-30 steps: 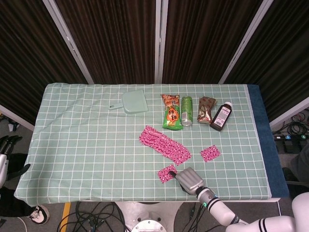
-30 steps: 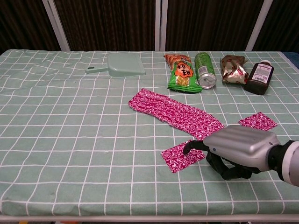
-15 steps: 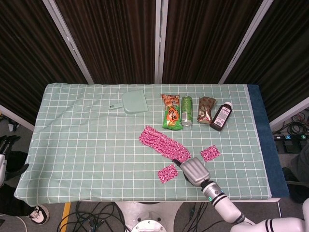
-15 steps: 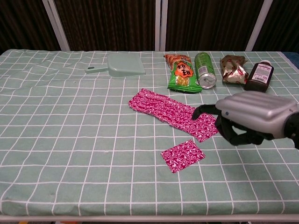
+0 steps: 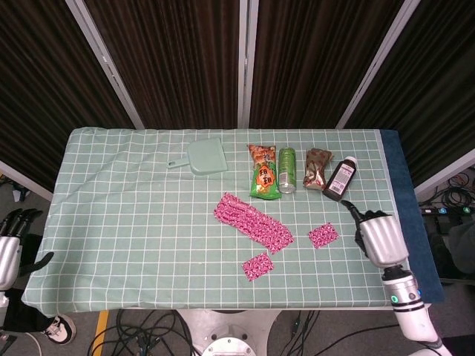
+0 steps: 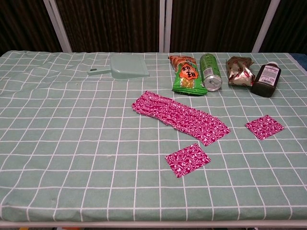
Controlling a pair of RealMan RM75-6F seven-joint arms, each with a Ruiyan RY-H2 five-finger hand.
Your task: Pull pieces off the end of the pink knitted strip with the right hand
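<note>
The pink knitted strip [image 5: 254,221] [image 6: 180,116] lies slanted in the middle of the checked table, its near end pointing right. Two torn-off pink pieces lie flat: one [image 5: 257,265] [image 6: 187,159] in front of the strip's end, the other [image 5: 323,235] [image 6: 264,127] to its right. My right hand [image 5: 380,237] hovers at the table's right edge, right of the second piece, its fingers curled down with nothing in them; the chest view does not show it. My left hand [image 5: 9,248] hangs off the table's left side, fingers apart and holding nothing.
Along the back stand a pale green dustpan [image 5: 204,156] [image 6: 125,67], a green snack bag [image 5: 264,173], a green can [image 5: 286,170], a brown packet [image 5: 317,167] and a dark bottle [image 5: 340,179] [image 6: 266,80]. The bottle lies just beyond my right hand.
My right hand left the front piece, swept right past the strip's end, and now sits at the right edge, out of the chest view. The pieces stayed put.
</note>
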